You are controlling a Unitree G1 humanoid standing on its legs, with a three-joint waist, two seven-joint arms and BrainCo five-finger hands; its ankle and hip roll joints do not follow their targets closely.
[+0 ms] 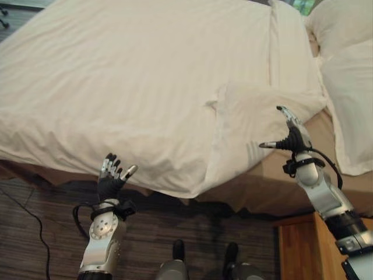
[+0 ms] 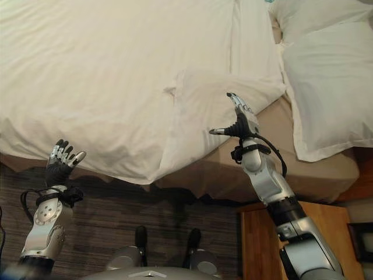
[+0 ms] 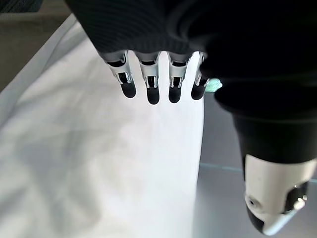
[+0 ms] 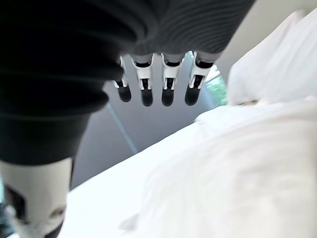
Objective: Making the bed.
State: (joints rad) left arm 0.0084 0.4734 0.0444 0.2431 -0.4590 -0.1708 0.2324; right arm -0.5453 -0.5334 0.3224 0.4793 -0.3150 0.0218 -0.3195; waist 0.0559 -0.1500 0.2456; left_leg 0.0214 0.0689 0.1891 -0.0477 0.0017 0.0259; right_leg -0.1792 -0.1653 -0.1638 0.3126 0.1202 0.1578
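1. The right hand is hovering released, nearer the folded-back duvet corner, which lies just ahead of its fingertips.
2. The left hand is waiting released in front of the duvet's hanging edge.

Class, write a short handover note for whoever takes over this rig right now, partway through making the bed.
Left hand: open, holding nothing, raised at the bed's near edge.
Right hand: open, holding nothing, above the folded-back corner.
Duvet: spread over most of the bed, near edge hanging over the side; corner by the pillows turned back, baring the tan sheet.
Done: duvet mostly laid.
Left: unfold that corner, smooth it.
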